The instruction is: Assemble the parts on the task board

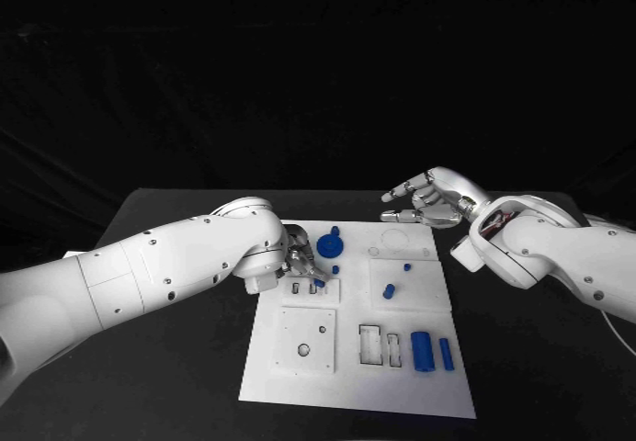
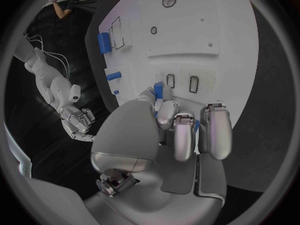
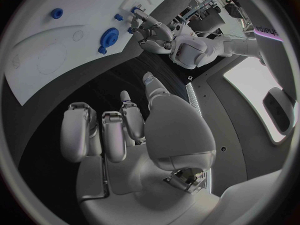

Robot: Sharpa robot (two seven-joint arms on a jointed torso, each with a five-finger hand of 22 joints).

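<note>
The white task board (image 1: 357, 386) lies in the middle of the black table. My left hand (image 1: 302, 266) hovers over its far left part and pinches a small blue part (image 2: 158, 90) between thumb and fingers, right beside two narrow slots (image 2: 194, 84). A blue gear-like disc (image 1: 330, 245) sits just beyond that hand. My right hand (image 1: 426, 200) hangs above the board's far edge, fingers loosely apart and holding nothing. In the right wrist view the disc (image 3: 110, 36) and the left hand (image 3: 153, 32) lie ahead of it.
Loose blue parts lie on the board: a short cylinder (image 1: 389, 291), a tiny peg (image 1: 407, 267), a thick cylinder (image 1: 422, 350) and a thinner one (image 1: 447, 354) near the front right. A square plate with holes (image 1: 305, 338) sits at the front left.
</note>
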